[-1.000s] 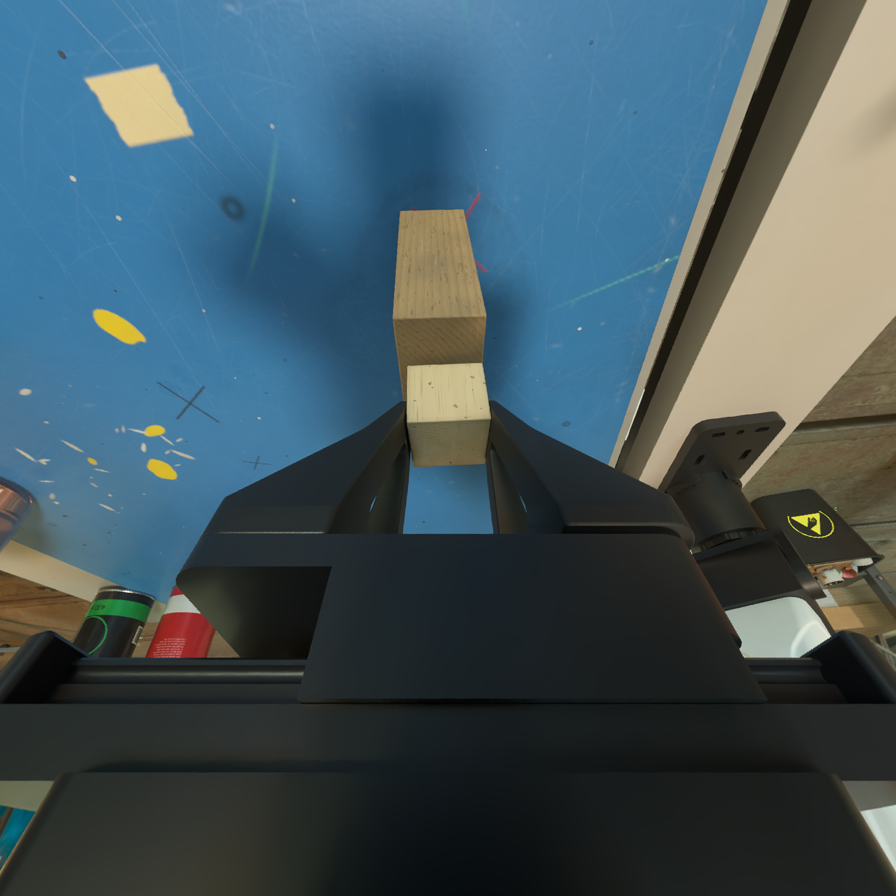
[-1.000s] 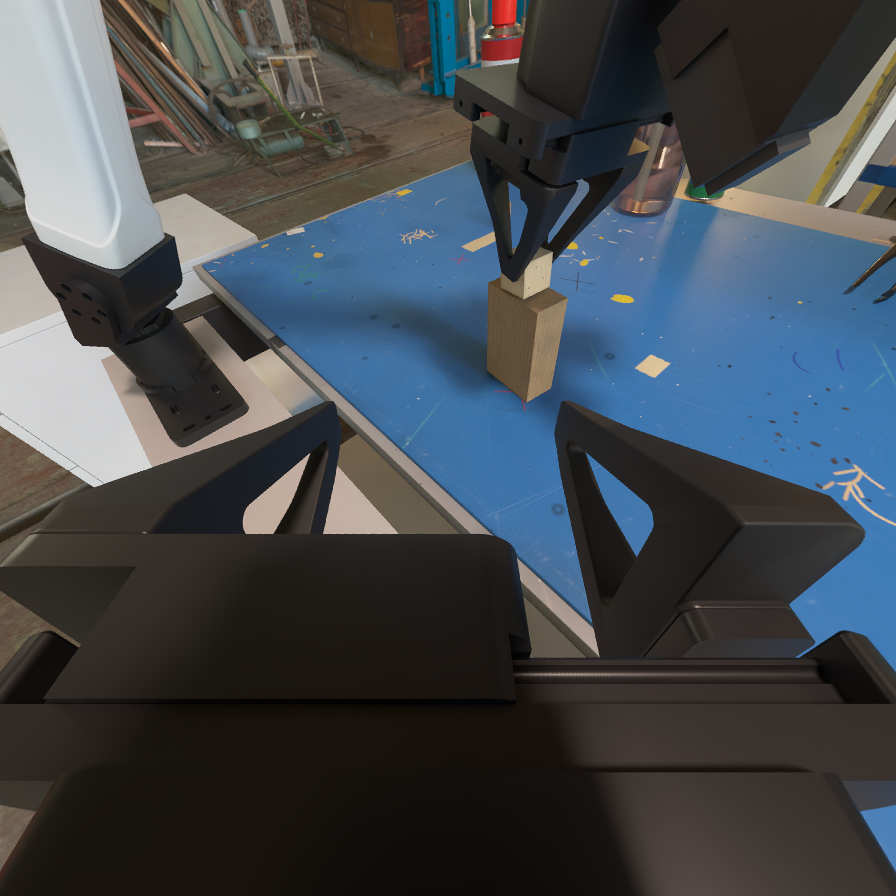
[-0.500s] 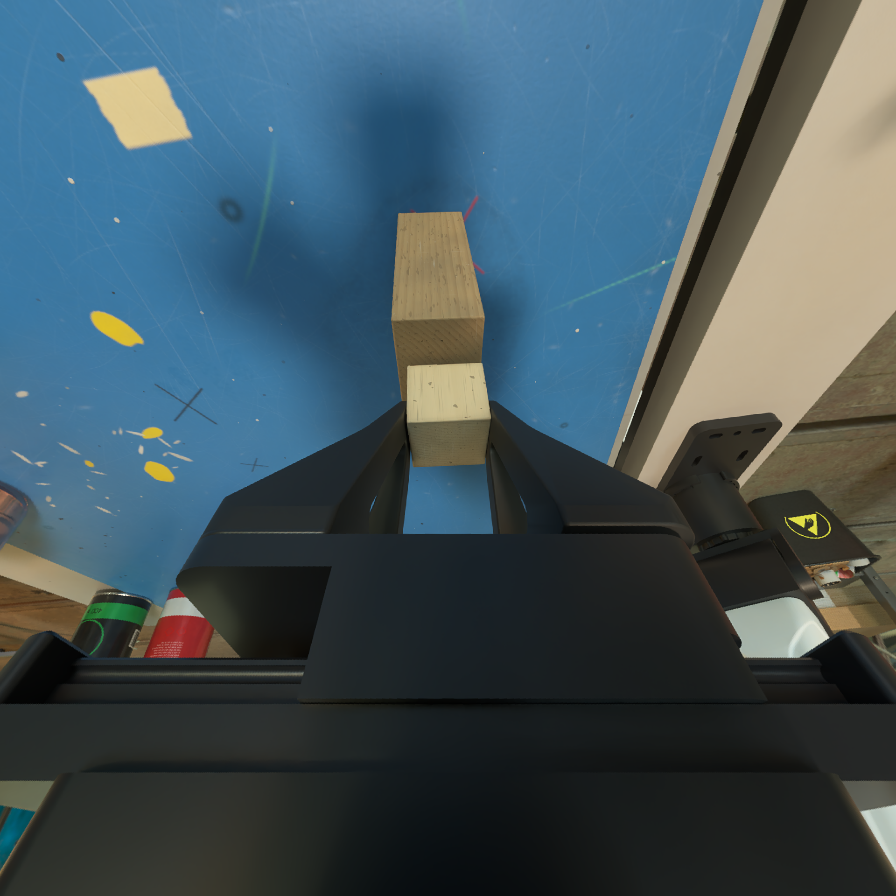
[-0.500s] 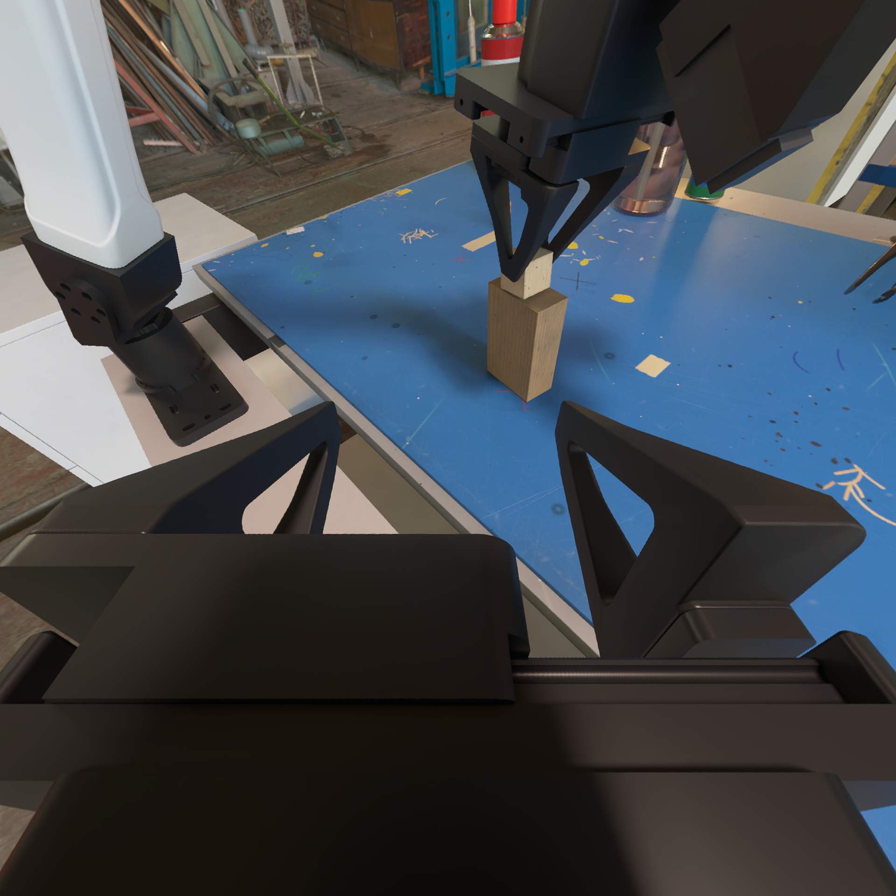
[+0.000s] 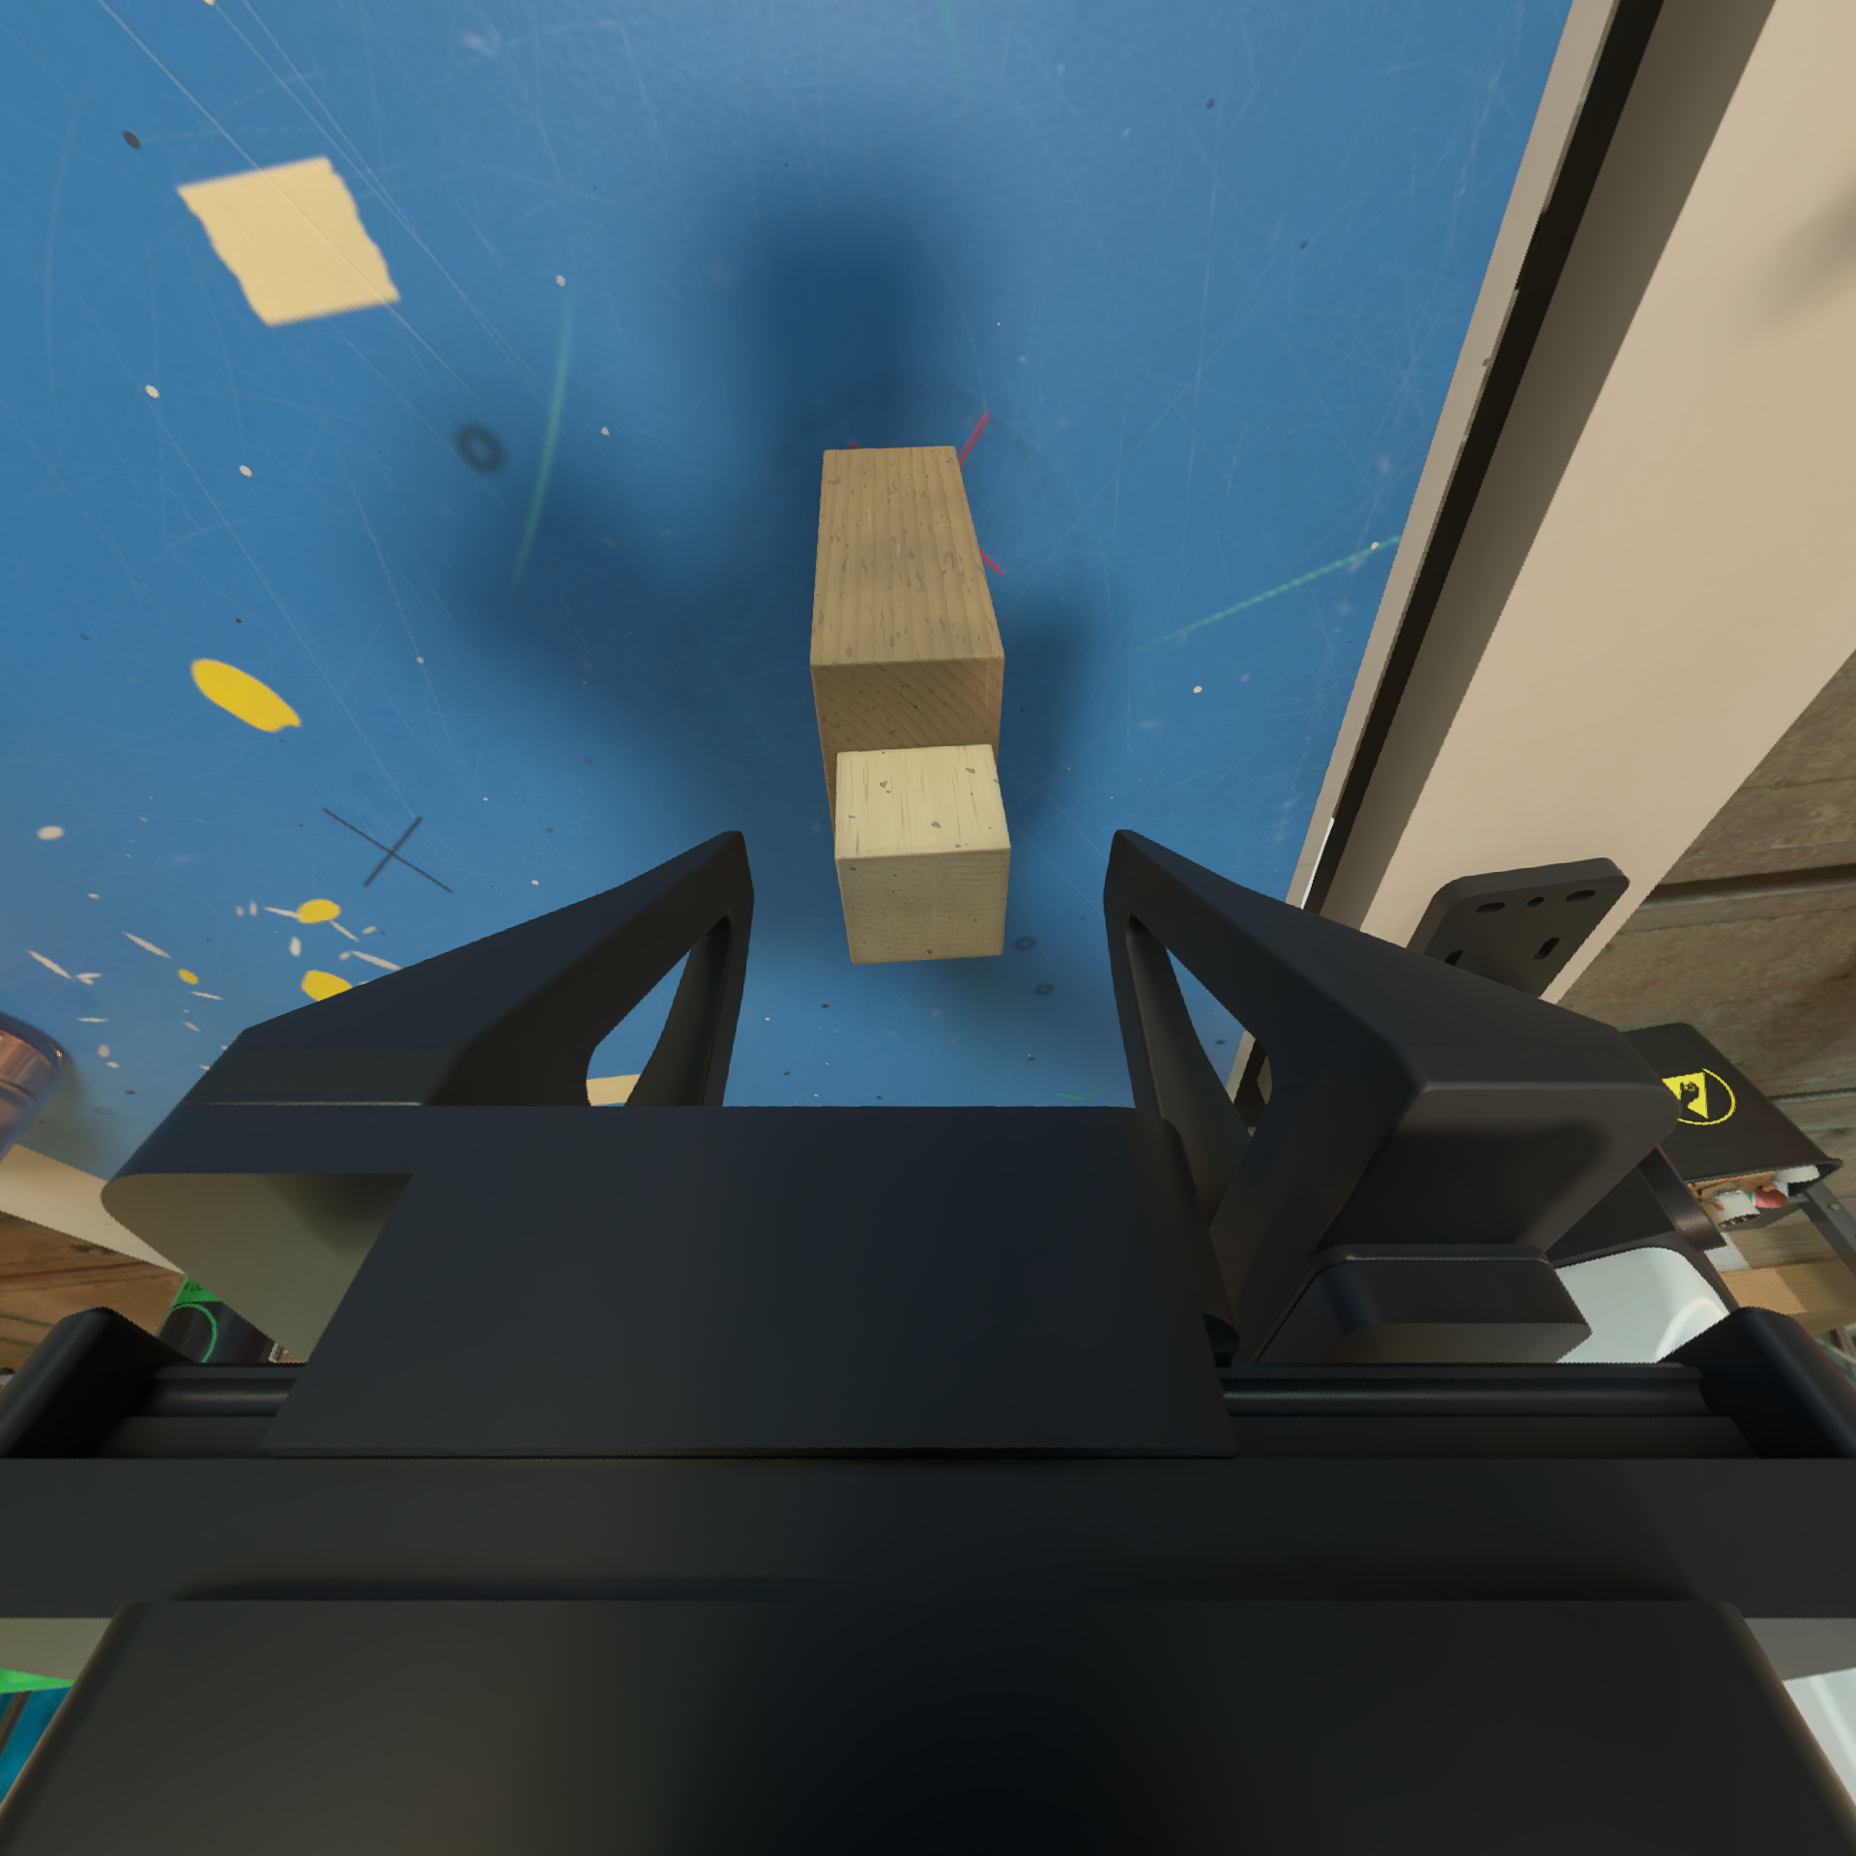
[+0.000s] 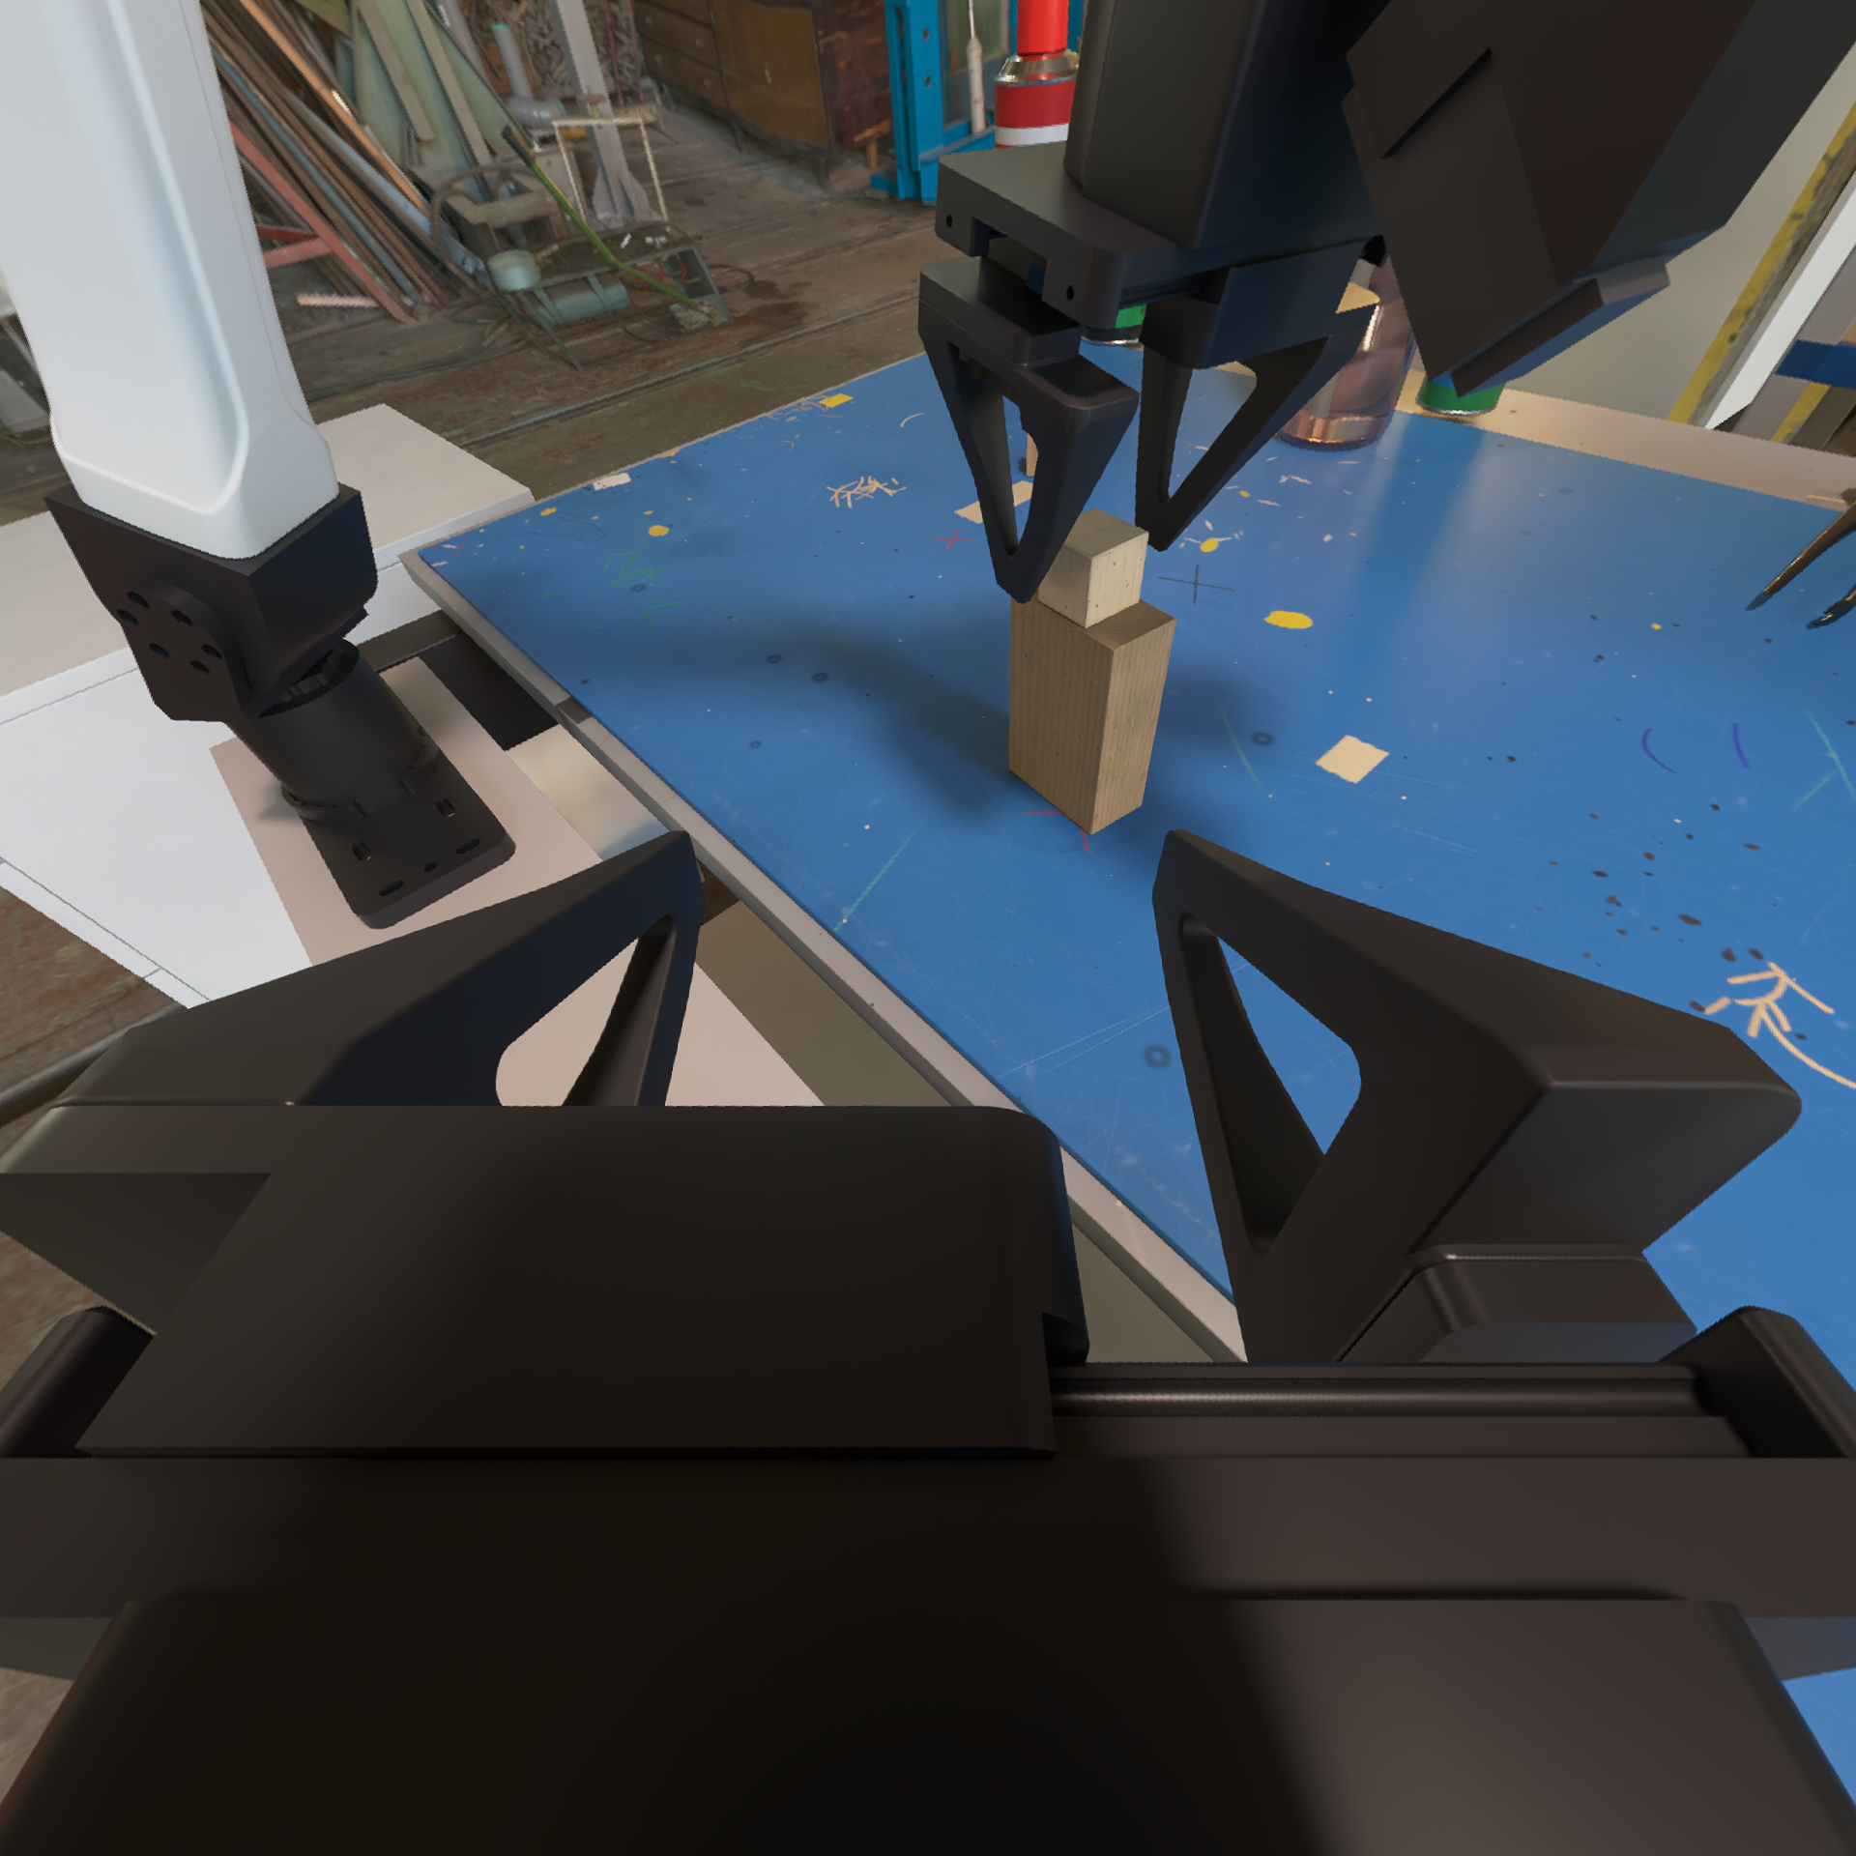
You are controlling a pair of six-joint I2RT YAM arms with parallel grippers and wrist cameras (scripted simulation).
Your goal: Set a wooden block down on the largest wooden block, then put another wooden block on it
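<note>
At frame centre, the small block [image 5: 919, 854] sits on the tall block [image 5: 899, 572], between the spread fingers of the left gripper [image 5: 926, 854]; the right gripper [image 6: 924, 854] is open, empty.

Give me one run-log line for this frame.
step: first stack | left end effector: open, astride cube | cube: on tall block | right end effector: open, away | next: second block

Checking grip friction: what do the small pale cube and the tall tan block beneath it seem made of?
Small pale cube: apparently unfinished light wood, matte, faint grain and dark flecks. Tall tan block: darker raw-looking wood, matte, fine lines along its sides.
</note>
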